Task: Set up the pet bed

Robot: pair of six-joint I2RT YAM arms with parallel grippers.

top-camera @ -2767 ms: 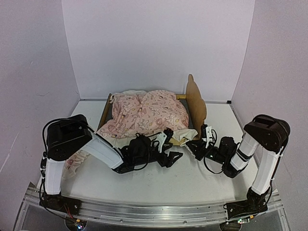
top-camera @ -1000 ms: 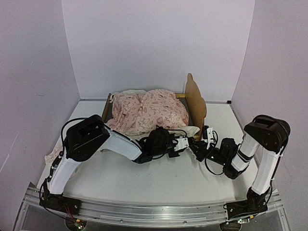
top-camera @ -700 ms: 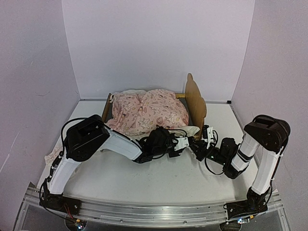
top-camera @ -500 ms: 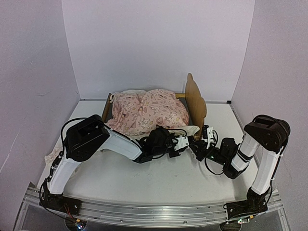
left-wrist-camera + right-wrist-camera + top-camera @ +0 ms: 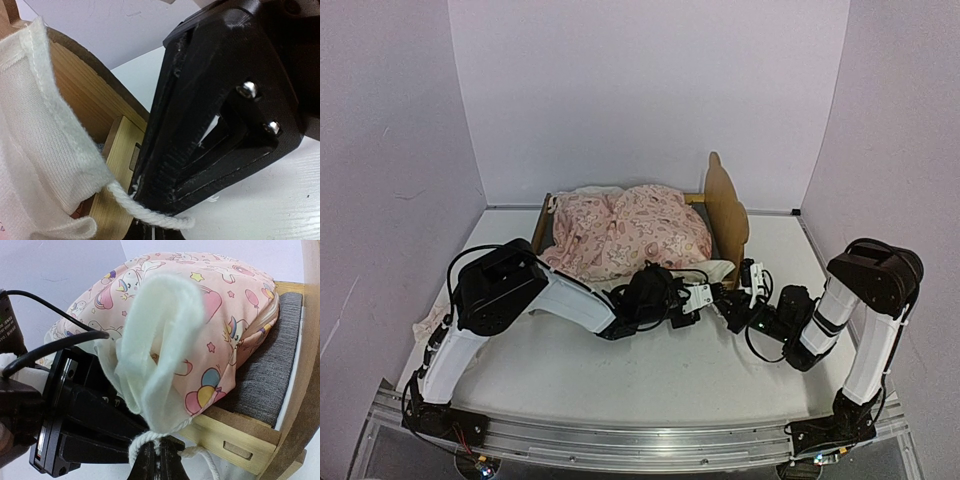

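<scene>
The white table carries the pet bed at its far middle, with the plywood headboard upright at the right end. A pink blanket printed with unicorns, balloons and stars lies bunched on the grey mattress pad. Its white ruffle hangs over the near rail. The right gripper has its jaws pinched on the ruffle's corded edge, just beside the bed's near corner. The left gripper meets it there; whether its jaws grip anything cannot be told. A white label on it is too small to read.
</scene>
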